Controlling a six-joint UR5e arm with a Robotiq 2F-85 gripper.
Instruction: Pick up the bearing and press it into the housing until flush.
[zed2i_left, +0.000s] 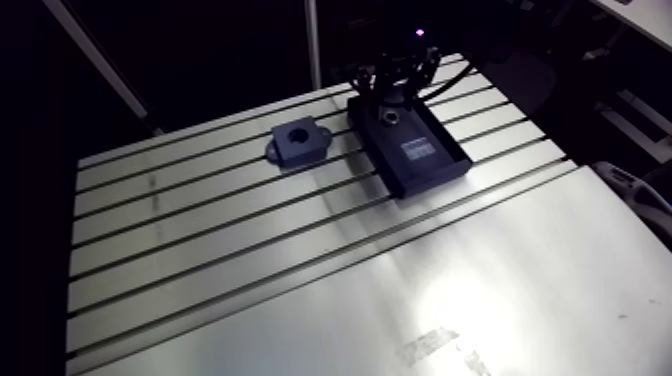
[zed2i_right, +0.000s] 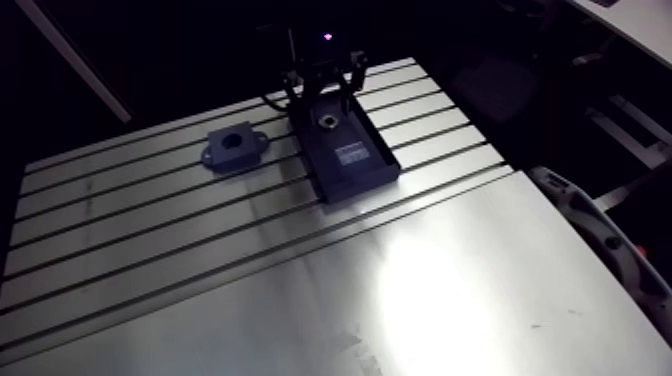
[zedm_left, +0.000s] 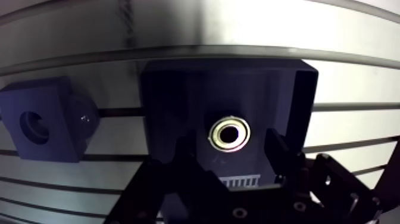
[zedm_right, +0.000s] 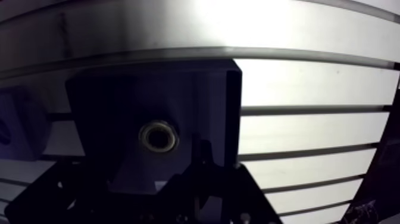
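A slotted aluminium counter (zed2i_left: 250, 250) carries a shallow black tray (zed2i_left: 447, 168) and, just beside it with a strip of bare metal between them, a dark housing (zed2i_left: 297, 142). The housing is a squat block with small ears at its sides and a round bore in its top face, and in the wrist view the bore shows dark. The bearing (zedm_left: 231, 133), a small ring with a bright metal rim and a dark centre hole, lies flat on the tray floor. It sits near the tray's end under the arm's wrist, well apart from the housing. A pale label (zed2i_left: 416, 152) lies on the tray floor farther along, around the middle of the tray. The end effector (zedm_left: 229, 142) hangs over that end of the tray. In the wrist view its two dark fingers (zedm_left: 186, 156) stand wide apart, one on either side of the bearing. A band of tray floor shows between each fingertip and the ring, so the fingers grip nothing and the bearing rests free between them. How high the fingertips stand above the tray floor cannot be told from these views. The tray's long sides run across the counter's slots at nearly a right angle.
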